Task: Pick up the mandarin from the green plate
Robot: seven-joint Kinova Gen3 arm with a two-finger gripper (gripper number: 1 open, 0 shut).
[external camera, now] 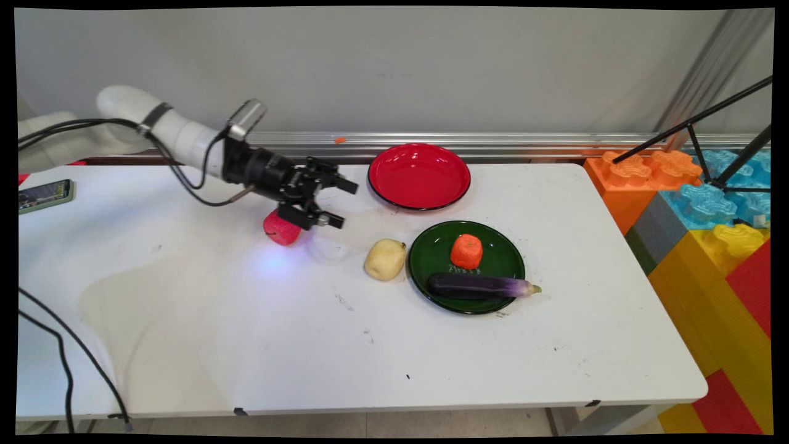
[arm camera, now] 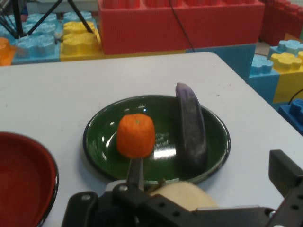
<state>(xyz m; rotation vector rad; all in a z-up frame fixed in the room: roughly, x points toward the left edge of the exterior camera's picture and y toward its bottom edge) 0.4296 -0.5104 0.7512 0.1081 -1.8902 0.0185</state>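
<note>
White table (external camera: pixel 246 345) against a plain grey wall, giant toy building blocks (external camera: pixel 696 203) stacked off the right end. Black gripper (external camera: pixel 339 202) hanging low over the left-middle of the table, pointed sideways toward the plates, jaws spread wide with nothing between them. Closest thing: a pinkish-red fruit, apple maybe (external camera: pixel 282 229), sitting on the table just beneath and behind the fingers, apparently not gripped. Ahead of the fingers a pale pear (external camera: pixel 385 259), touching or almost touching the rim of a green plate (external camera: pixel 431 246). On that plate, an orange carrot chunk (external camera: pixel 466 251) standing upright and a purple eggplant (external camera: pixel 481 286) lying across the near edge, stem end poking past the rim. Bare red plate (external camera: pixel 419 176) further back by the wall. Phone (external camera: pixel 44 195) at the far left edge.
</note>
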